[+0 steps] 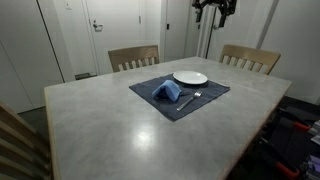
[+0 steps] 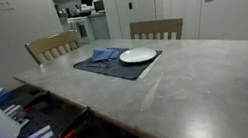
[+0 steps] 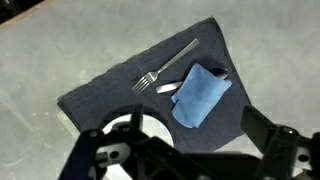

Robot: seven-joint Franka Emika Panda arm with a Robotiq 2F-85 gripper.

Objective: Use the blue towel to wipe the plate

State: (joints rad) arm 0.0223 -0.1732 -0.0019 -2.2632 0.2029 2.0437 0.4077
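A folded blue towel (image 1: 168, 92) lies on a dark blue placemat (image 1: 150, 98) in the middle of the table. A white plate (image 1: 190, 78) sits on the same mat beside it. Both exterior views show them: towel (image 2: 104, 54), plate (image 2: 138, 55). My gripper (image 1: 215, 12) hangs high above the table's far side, well clear of everything. In the wrist view the towel (image 3: 200, 95) lies below, and the plate (image 3: 122, 124) is partly hidden behind the gripper (image 3: 185, 150). Its fingers are spread wide with nothing between them.
A silver fork (image 3: 165, 64) lies on the placemat (image 3: 115, 88) next to the towel. Two wooden chairs (image 1: 133, 57) (image 1: 250, 58) stand at the far side of the grey table (image 1: 120, 125). Another chair back (image 1: 18, 140) is at the near left corner.
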